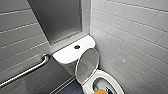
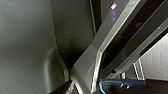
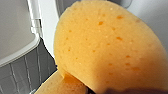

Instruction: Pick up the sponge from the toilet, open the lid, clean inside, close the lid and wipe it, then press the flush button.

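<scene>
Set in a corner of pale wall tiles (image 1: 130,30), with a steel grab bar (image 1: 27,71) on the grey wall to the left, ending close to the toilet (image 1: 111,75). Dark flush button (image 1: 77,46) mid tank top, just behind the lid (image 1: 87,63). Lid raised, tilted back toward the tank, long axis rising from the hinge, underside facing the open bowl. Sponge (image 1: 101,92) over the bowl, pinched into a fold in the clenched right jaws, broad pored face toward the wrist camera, long axis unclear. Left jaws: cannot tell.
</scene>
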### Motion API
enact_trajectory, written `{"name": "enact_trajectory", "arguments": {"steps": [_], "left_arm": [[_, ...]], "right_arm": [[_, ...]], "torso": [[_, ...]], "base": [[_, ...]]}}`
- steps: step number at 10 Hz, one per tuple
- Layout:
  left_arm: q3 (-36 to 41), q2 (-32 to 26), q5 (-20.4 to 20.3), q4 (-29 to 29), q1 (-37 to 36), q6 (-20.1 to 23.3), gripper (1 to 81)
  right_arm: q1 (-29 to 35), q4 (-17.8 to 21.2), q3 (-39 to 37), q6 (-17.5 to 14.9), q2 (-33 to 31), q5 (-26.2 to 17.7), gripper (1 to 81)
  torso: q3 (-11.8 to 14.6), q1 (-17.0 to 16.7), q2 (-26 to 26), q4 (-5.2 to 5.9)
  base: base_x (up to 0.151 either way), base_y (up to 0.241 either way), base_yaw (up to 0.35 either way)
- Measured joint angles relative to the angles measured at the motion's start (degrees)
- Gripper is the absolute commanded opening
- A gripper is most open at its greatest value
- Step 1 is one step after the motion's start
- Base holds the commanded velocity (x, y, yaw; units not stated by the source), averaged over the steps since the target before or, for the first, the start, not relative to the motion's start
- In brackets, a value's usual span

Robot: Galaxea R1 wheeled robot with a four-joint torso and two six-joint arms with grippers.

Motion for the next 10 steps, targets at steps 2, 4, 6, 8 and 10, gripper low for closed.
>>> {"name": "enact_trajectory", "arguments": {"steps": [2,4,6,8,10], "left_arm": [[0.0,0.0,0.0,0.0,0.0,0.0,81.1],[0.4,-0.4,0.0,0.0,0.0,0.0,81.1],[0.5,-0.4,-0.1,0.0,0.0,0.0,81.1],[0.5,-0.4,-0.1,0.0,0.0,0.0,81.1],[0.5,-0.4,0.0,0.0,0.0,0.0,81.1]], "right_arm": [[-1.4,0.0,3.8,0.0,-4.7,-0.3,1.0],[-2.7,0.0,5.6,0.0,-7.2,0.1,1.0],[-3.9,0.0,7.4,0.0,-10.2,0.5,1.0],[-5.0,-0.1,9.8,0.0,-14.6,0.5,1.0],[-6.3,-0.1,12.2,0.0,-19.6,0.4,1.0]], "torso": [[0.0,0.0,0.0,0.0],[0.0,0.0,0.0,0.0],[0.0,0.0,0.0,0.02],[0.0,0.0,0.0,0.02],[0.0,0.0,0.0,0.02]], "base": [[0.0,0.0,0.0],[0.0,0.0,0.0],[0.0,0.0,0.0],[0.0,0.0,0.0],[0.0,0.0,0.0]]}}
